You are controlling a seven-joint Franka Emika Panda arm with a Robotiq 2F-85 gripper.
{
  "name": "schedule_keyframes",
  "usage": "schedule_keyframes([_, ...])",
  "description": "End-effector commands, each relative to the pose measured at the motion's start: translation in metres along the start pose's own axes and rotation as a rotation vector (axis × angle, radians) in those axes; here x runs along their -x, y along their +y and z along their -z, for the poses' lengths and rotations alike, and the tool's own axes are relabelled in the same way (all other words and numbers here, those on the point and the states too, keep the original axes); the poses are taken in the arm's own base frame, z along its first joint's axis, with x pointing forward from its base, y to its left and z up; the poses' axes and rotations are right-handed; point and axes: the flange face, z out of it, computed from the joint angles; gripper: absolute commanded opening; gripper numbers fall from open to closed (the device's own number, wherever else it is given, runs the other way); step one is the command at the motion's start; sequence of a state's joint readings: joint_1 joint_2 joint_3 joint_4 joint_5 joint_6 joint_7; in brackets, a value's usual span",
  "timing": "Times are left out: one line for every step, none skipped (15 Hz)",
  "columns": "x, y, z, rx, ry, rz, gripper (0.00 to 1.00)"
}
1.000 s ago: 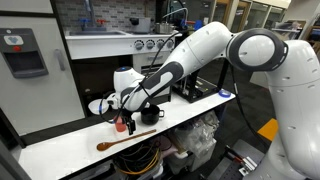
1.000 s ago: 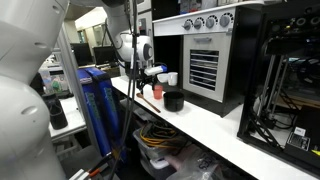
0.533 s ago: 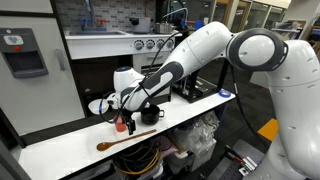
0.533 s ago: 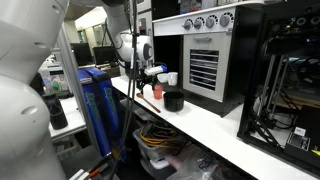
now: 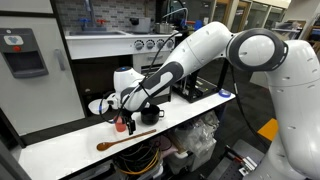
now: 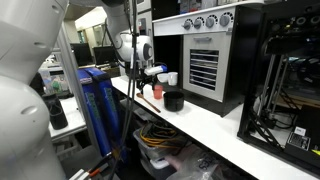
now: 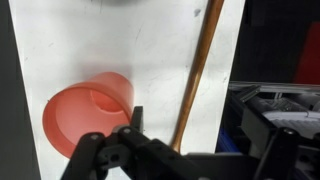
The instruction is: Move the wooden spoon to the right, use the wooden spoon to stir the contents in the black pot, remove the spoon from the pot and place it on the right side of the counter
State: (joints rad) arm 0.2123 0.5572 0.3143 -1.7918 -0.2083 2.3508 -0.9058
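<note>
The wooden spoon (image 5: pixel 125 140) lies flat on the white counter (image 5: pixel 60 152), near its front edge. In the wrist view its handle (image 7: pixel 197 75) runs up the frame and passes between my fingers. The gripper (image 7: pixel 200 150) is open and hovers just over the handle, holding nothing. In an exterior view the gripper (image 5: pixel 128 121) hangs above the counter between a red cup and the black pot (image 5: pixel 150 115). The pot (image 6: pixel 174 100) stands upright on the counter (image 6: pixel 225 125); its contents do not show.
A small red cup (image 7: pixel 90 110) stands close beside my near finger, left of the spoon handle. A white mug (image 6: pixel 171 78) sits behind the pot. A stove with knobs (image 6: pixel 205 65) rises behind the counter. Cables and bins lie under it.
</note>
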Motion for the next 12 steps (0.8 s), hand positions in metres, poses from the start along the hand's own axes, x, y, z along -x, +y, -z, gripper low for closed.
schedule_keyframes([-0.0012,0.0033,0.001,-0.013,-0.002,0.023,1.0])
schedule_keyframes([-0.0012,0.0033,0.001,-0.013,-0.002,0.023,1.0])
schedule_keyframes([-0.0012,0.0033,0.001,-0.013,-0.002,0.023,1.0])
schedule_keyframes([-0.0012,0.0033,0.001,-0.013,-0.002,0.023,1.0])
schedule_keyframes([-0.0012,0.0033,0.001,-0.013,-0.002,0.023,1.0])
schedule_keyframes([-0.0012,0.0033,0.001,-0.013,-0.002,0.023,1.0])
schedule_keyframes([-0.0012,0.0033,0.001,-0.013,-0.002,0.023,1.0])
schedule_keyframes([-0.0007,0.0003,0.0002,-0.001,0.0,0.0,1.0])
schedule_keyframes([-0.0007,0.0003,0.0002,-0.001,0.0,0.0,1.0])
schedule_keyframes([-0.0007,0.0003,0.0002,-0.001,0.0,0.0,1.0])
schedule_keyframes([-0.0007,0.0003,0.0002,-0.001,0.0,0.0,1.0])
schedule_keyframes([-0.0007,0.0003,0.0002,-0.001,0.0,0.0,1.0])
